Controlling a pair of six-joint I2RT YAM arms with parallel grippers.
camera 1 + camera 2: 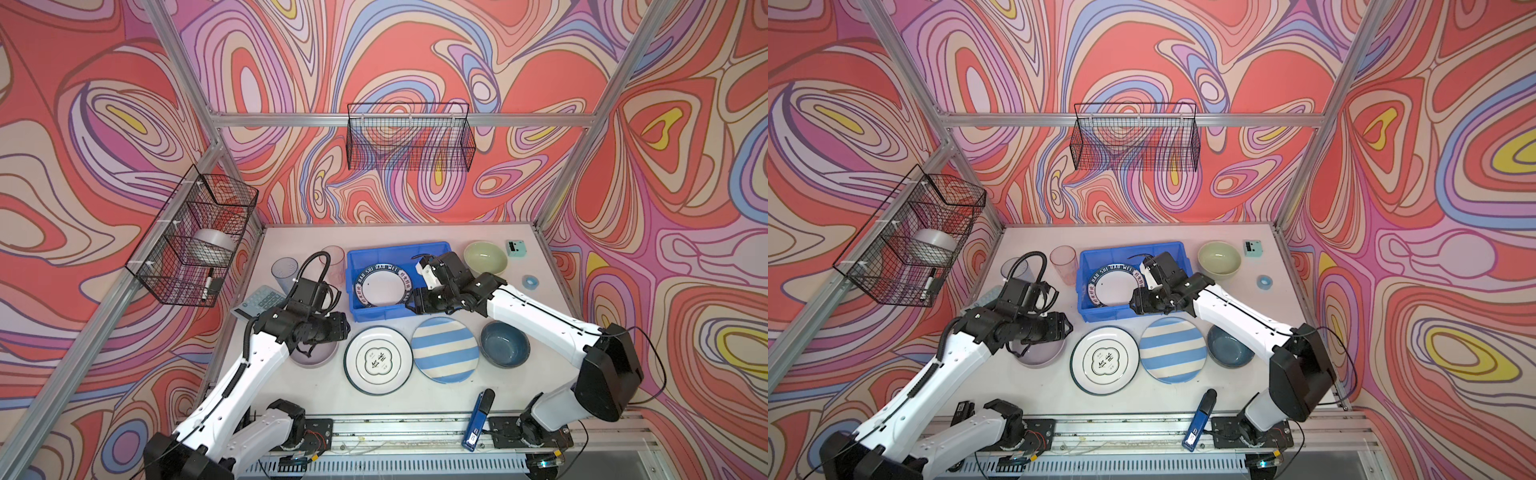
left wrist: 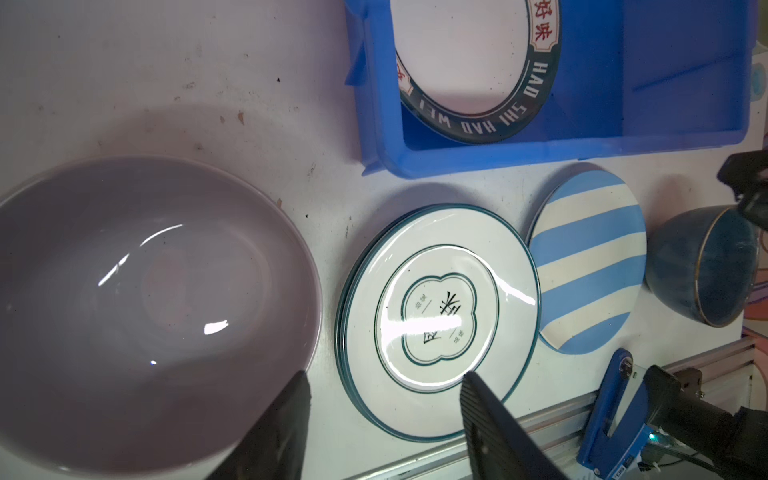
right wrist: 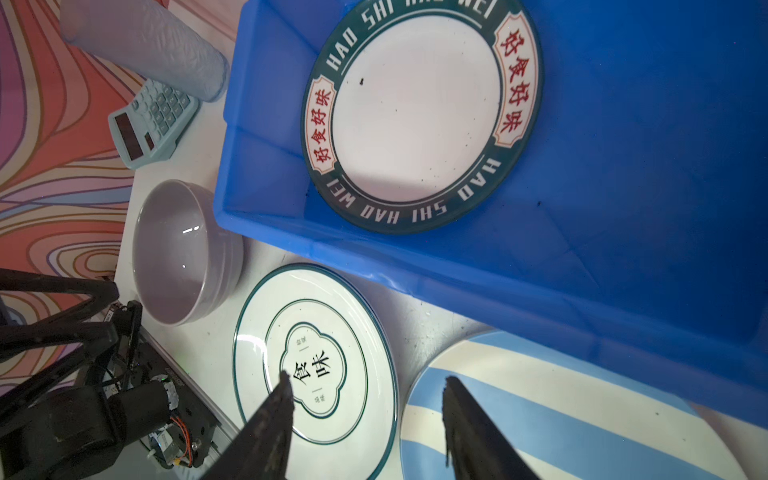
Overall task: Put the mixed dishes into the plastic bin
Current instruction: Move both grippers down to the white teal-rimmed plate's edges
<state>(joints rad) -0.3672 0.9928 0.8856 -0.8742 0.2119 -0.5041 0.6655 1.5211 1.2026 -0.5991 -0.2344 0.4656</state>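
Nearest, the lavender bowl (image 2: 145,291), white plate (image 1: 378,359), striped plate (image 1: 444,349) and dark blue bowl (image 1: 505,343) line the table's front, all outside. The left gripper (image 2: 386,399) hangs over the lavender bowl's rim, the right gripper (image 3: 368,403) by the striped plate's far edge; both stand apart and empty. This looks like the reach for the next dish: a flat plate needs a finger under its edge. At twelve o'clock the plastic bin (image 1: 376,312) holds only the lettered plate (image 1: 380,286); the grey-blue cup (image 1: 284,272) and pink cup (image 1: 334,257) stand at its ten, the pale green bowl (image 1: 485,257) at two. Farthest, the left wire basket (image 1: 166,266) holds a white roll (image 1: 214,245).
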